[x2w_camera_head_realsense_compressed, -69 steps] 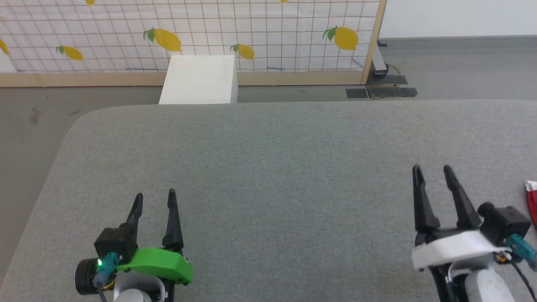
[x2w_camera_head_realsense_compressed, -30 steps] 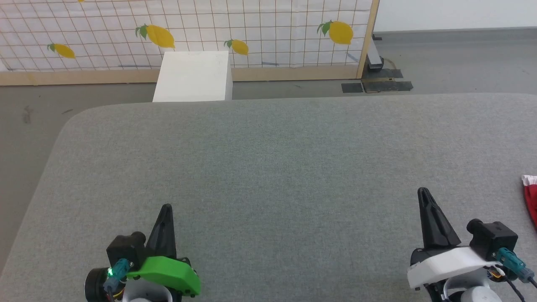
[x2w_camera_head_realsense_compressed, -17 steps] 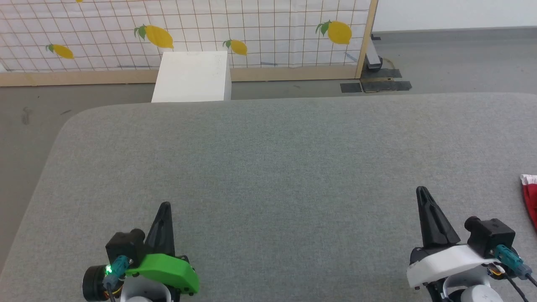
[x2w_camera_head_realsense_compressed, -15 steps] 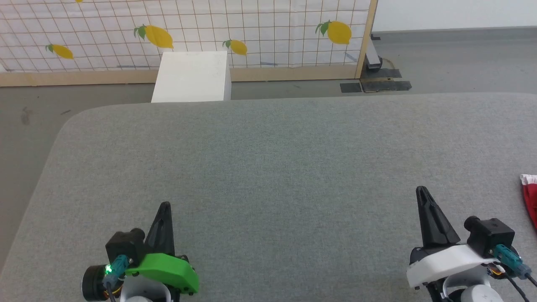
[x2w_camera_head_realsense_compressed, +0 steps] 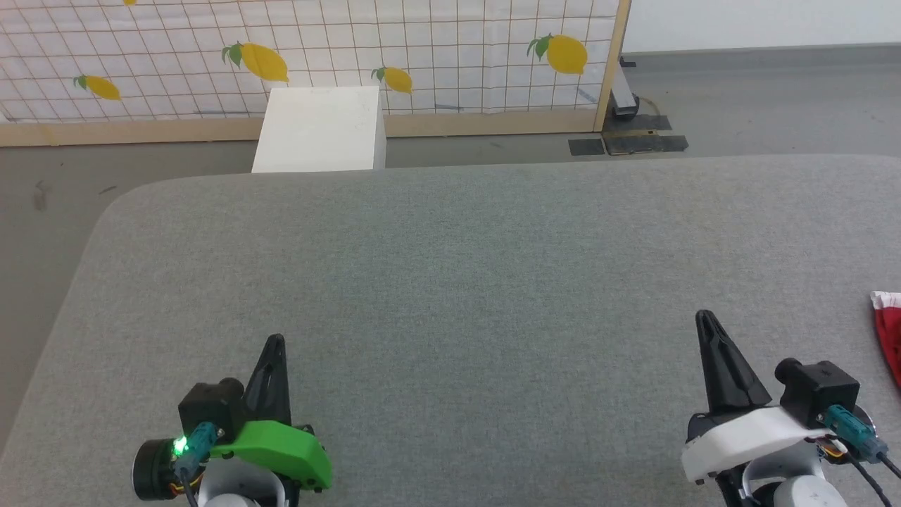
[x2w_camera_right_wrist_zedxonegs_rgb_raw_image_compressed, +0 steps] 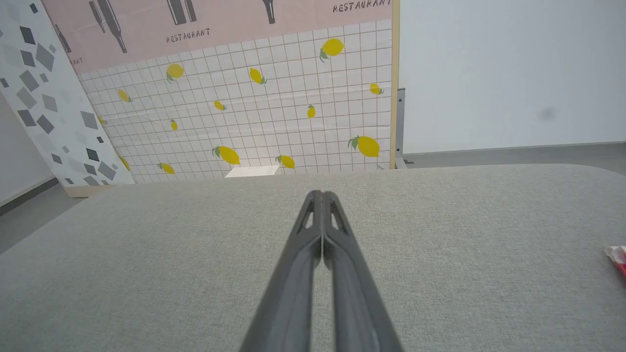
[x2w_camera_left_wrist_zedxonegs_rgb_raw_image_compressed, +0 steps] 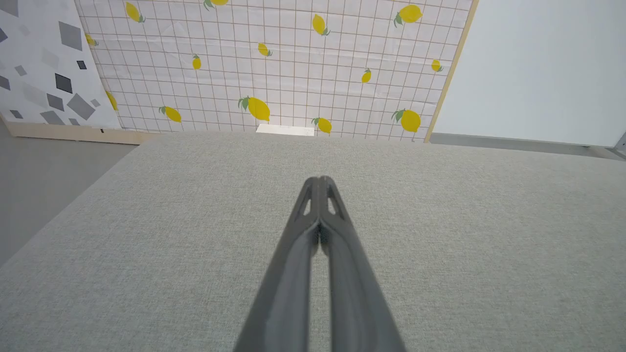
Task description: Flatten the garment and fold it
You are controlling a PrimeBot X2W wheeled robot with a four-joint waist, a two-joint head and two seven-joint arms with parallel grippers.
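Head view: red garment on the grey bench, at the picture's right edge.
The left claw, green-capped, and the right claw, white-capped, sit low at the near side of the bench, each with fingers pressed together and pinching nothing. The garment, white-trimmed, lies apart from the right claw on its right, mostly cut off.
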